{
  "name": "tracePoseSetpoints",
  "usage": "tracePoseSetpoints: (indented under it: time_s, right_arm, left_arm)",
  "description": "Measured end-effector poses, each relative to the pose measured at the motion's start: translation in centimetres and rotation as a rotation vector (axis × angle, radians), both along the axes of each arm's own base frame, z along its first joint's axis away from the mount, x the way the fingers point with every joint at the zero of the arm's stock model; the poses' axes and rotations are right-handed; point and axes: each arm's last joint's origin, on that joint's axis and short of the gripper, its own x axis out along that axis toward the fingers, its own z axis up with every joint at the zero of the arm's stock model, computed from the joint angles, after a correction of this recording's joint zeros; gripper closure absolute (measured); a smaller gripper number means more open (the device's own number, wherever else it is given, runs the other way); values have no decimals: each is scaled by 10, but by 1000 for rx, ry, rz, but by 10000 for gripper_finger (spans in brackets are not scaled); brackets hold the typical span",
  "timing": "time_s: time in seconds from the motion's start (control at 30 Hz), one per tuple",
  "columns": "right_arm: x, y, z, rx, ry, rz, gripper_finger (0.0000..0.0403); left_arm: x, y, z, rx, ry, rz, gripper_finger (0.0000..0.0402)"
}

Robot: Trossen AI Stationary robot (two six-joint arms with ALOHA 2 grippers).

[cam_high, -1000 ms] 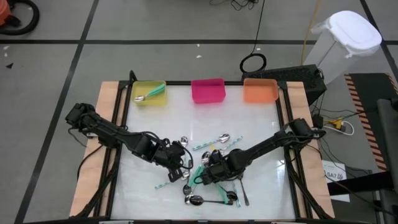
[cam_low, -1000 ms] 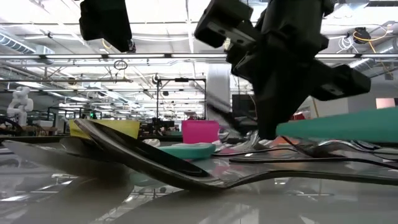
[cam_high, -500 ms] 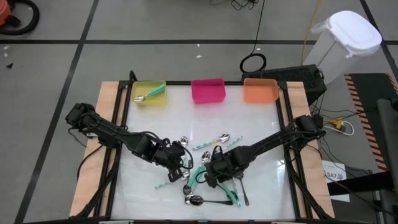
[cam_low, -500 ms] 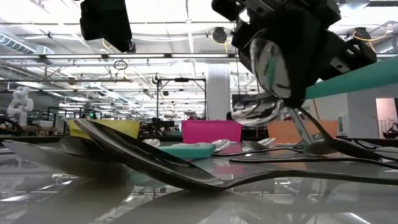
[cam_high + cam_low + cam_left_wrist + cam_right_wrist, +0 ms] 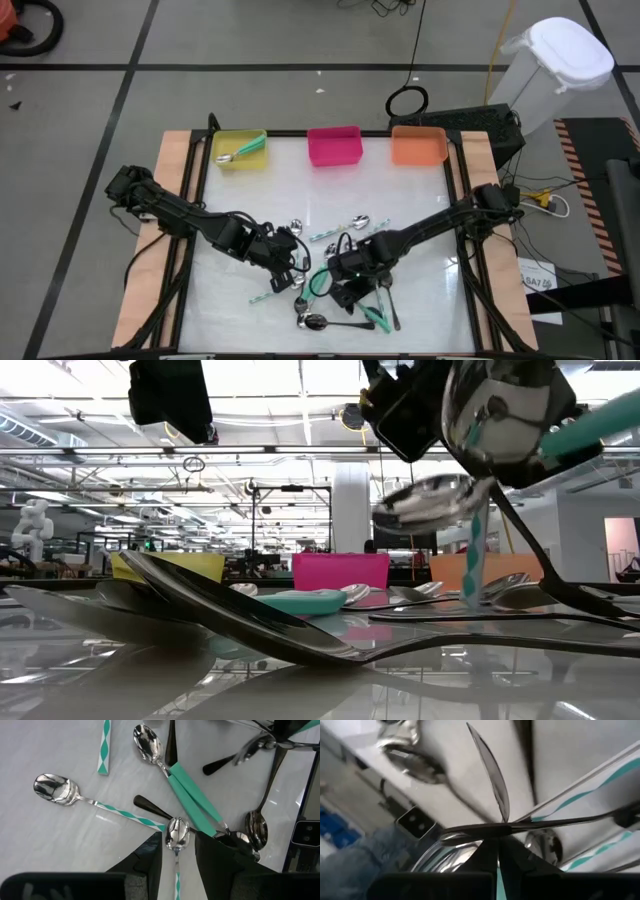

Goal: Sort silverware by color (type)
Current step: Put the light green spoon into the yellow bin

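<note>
Beyond the bench a large workshop hall runs off under strip lights, and the white bench (image 5: 420,200) itself sits in a wooden frame on a grey tiled floor. Three bins stand along its far edge, toward twelve o'clock: a yellow bin (image 5: 241,150) at about eleven, a pink bin (image 5: 334,146) at twelve, an orange bin (image 5: 418,146) at one.

By my judgement the sorting has hardly begun. One teal-handled spoon (image 5: 240,152) lies in the yellow bin; the pink and orange bins look bare from above. Everything else, the pile of spoons (image 5: 330,285), lies tangled near the six o'clock edge: teal handles, striped handles, plain shiny ones and dark ones crossing each other.

My right pincer (image 5: 352,278) sits over the pile's middle, fingers pressed fully together. In its wrist view a thin dark spoon handle (image 5: 530,824) runs across right at the fingertips, and the low view shows spoons hanging up off the bench beneath it, a teal-striped one (image 5: 474,555) among them. Which of these I truly hold I cannot tell; several seem caught up together.

My left pincer (image 5: 176,852) waits at about nine o'clock of the pile, partly spread, with a small shiny spoon (image 5: 177,834) lying on the bench well below the fingers; the fingers do not grip it.

Nearly every spoon is left to bin, and the tangle needs separating first.
</note>
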Motion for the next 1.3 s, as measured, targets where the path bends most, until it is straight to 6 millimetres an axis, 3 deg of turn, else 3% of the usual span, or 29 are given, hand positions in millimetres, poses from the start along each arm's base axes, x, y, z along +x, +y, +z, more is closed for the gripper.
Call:
tracePoseSetpoints:
  time_s: [0.33,0.57,0.93,1.3]
  right_arm:
    - [1,-9,0,17,-22,84,403]
    - [10,-10,21,120,-91,175,403]
    - [-3,-38,27,115,72,250,403]
    - [10,-38,38,337,-202,425,403]
  left_arm:
    - [0,0,0,-9,0,14,284]
    - [0,0,0,-12,1,18,284]
    - [0,0,0,-11,1,18,284]
    - [0,0,0,-6,-5,24,284]
